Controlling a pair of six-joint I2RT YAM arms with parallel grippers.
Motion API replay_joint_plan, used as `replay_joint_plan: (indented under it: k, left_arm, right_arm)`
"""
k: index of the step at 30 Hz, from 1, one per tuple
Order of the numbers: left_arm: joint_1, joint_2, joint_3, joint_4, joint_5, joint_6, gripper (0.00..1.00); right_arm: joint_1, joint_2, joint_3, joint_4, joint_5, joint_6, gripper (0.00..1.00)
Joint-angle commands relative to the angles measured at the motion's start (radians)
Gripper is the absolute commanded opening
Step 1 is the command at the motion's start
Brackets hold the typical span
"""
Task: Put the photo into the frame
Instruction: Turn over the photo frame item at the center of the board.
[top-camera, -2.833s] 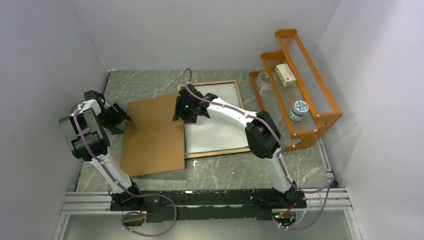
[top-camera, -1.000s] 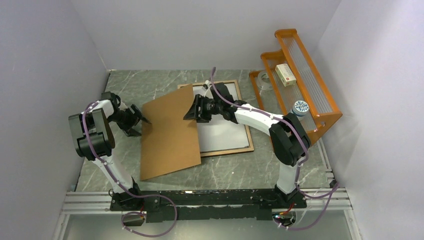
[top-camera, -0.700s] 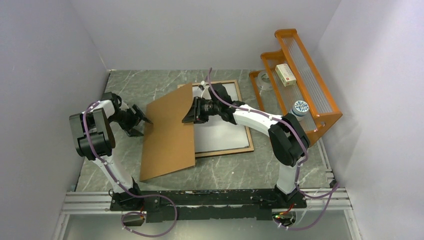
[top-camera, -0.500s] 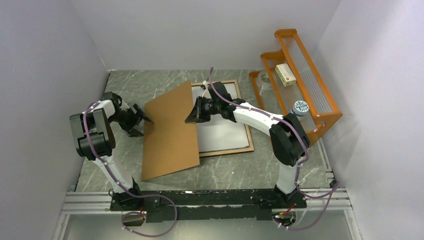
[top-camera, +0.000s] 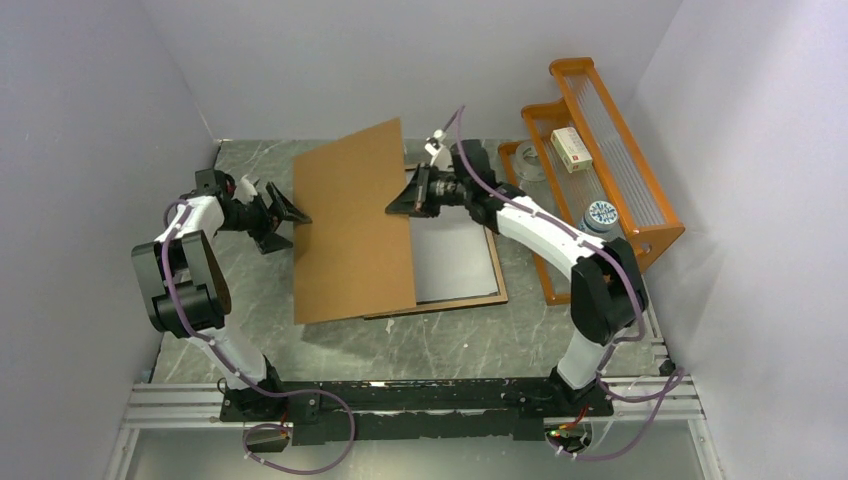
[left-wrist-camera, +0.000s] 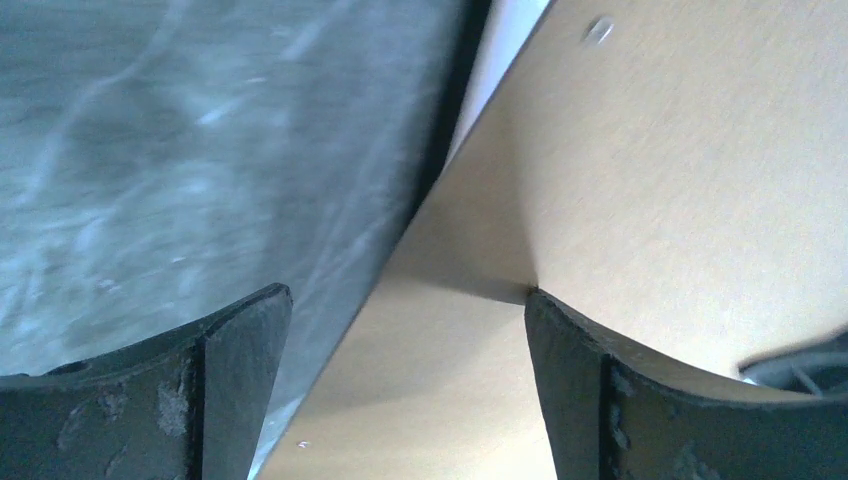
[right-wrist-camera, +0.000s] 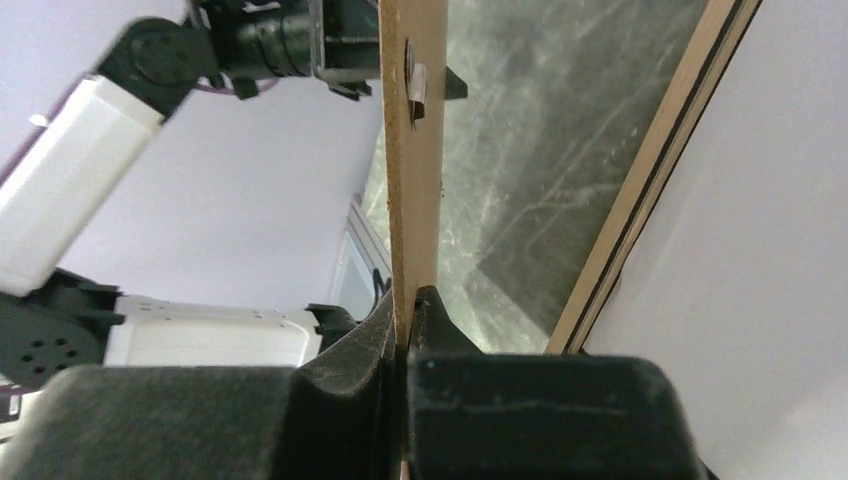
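**Overhead and wrist views.** The right jaws are clenched on the right edge of the solid brown backing board (top-camera: 355, 225), which is held up at a tilt above the grey marble tabletop (top-camera: 440, 345). The right wrist view shows the board edge-on, pinched flat, with a small metal tab (right-wrist-camera: 416, 78) on one face. The left jaws stand spread wide and released, and the board's left edge lies between them unclamped.

Below and to the right of the board, the frame (top-camera: 460, 303), large and rectangular with a thin light-brown wooden border, lies back upward on the tabletop. The photo (top-camera: 455, 255), a large rectangular paper print, rests inside it showing only its plain white back. The orange rack (top-camera: 630, 255) stands just beside the frame.

**Handling, as a judgement.** The print looks light, thin and limp, apt to crease or slide, so it is best nudged flat by an edge or corner. The frame is stiff, but its pane (hidden beneath the print) is fragile, so the border is the place to take hold.
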Motion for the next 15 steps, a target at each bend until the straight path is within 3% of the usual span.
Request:
replay_joint_plan:
  k: [1,5,9,15]
  left_arm:
    - [-0.006,-0.052,-0.005,0.118,0.315,0.032,0.90]
    - [-0.007,-0.091,-0.020,0.216,0.470,-0.016,0.84]
    - [-0.013,-0.132,-0.039,0.337,0.588,-0.098,0.71]
    - [-0.041,-0.173,-0.007,0.319,0.649,-0.091,0.54]
  right_arm:
    - [-0.061,-0.134,0.006,0.230,-0.148,0.055,0.00]
    - [-0.111,-0.163,0.010,0.241,-0.229,0.077,0.00]
    - [-0.148,-0.180,0.007,0.275,-0.315,0.120,0.00]
    - [-0.167,-0.170,0.064,0.194,-0.418,0.073,0.00]
